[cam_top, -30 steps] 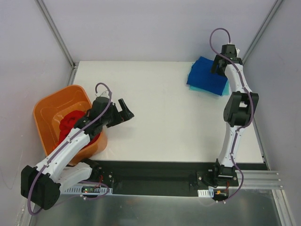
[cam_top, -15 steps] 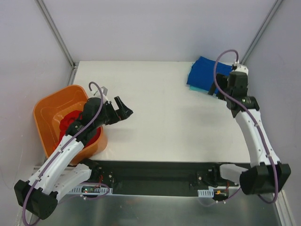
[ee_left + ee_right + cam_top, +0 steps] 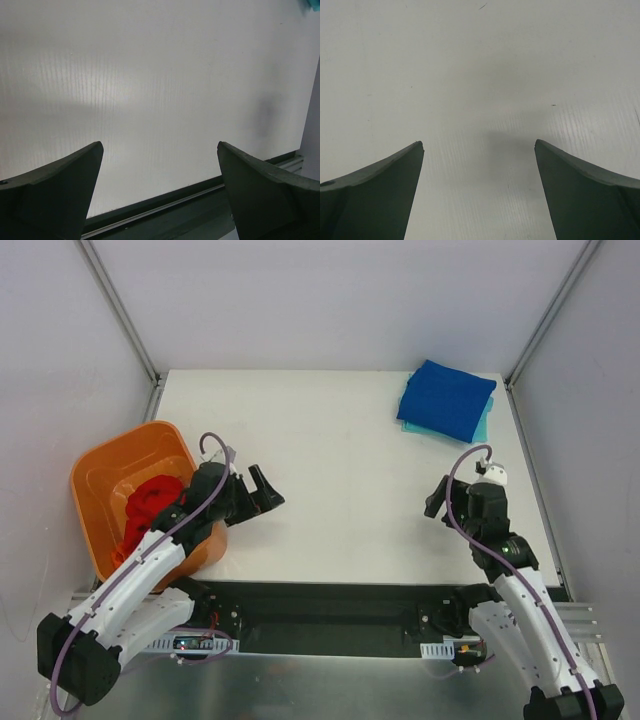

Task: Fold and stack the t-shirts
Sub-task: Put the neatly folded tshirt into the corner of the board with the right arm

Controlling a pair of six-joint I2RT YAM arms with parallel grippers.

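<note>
While the blue shirt (image 3: 447, 398) lies folded, left gripper (image 3: 268, 488) and right gripper (image 3: 479, 142) gape — empty.

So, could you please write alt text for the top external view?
A folded royal blue t-shirt lies on a light teal t-shirt at the table's far right corner; a crumpled red t-shirt sits in an orange tub at the left. The left hand and right hand hover open and empty over bare table.
</note>
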